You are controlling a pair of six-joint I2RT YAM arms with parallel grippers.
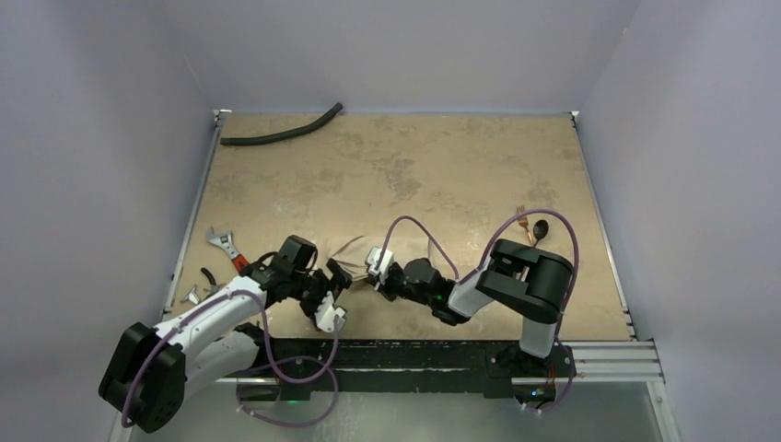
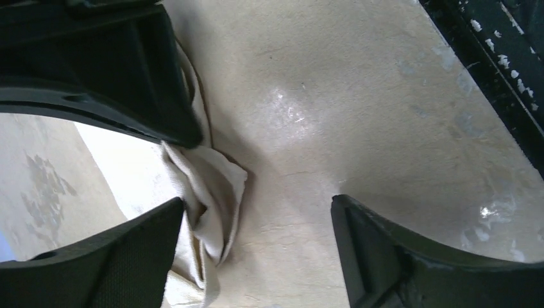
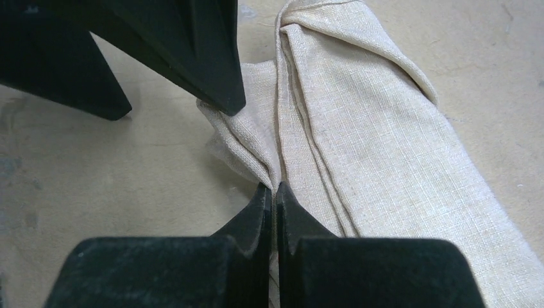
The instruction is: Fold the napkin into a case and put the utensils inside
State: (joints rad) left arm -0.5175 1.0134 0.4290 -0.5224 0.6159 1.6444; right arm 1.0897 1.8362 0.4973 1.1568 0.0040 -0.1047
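Observation:
The beige napkin (image 3: 378, 141) lies folded into a long strip with layered edges. It shows faintly in the top view (image 1: 349, 249) between the two grippers, near the table's front edge. My right gripper (image 3: 274, 190) is shut on a pinched fold at the strip's end; it sits low at centre in the top view (image 1: 376, 267). My left gripper (image 2: 256, 221) is open, its jaws wide apart over bare table, with a bunched napkin edge (image 2: 208, 192) against its left finger (image 2: 122, 256). The copper fork and dark-bowled spoon (image 1: 532, 227) lie together at the far right.
A long black hose (image 1: 281, 134) lies at the table's back left. A wrench with a red handle (image 1: 227, 248) and small tools (image 1: 195, 293) lie by the left edge. The black front rail (image 2: 494, 58) runs close beside my left gripper.

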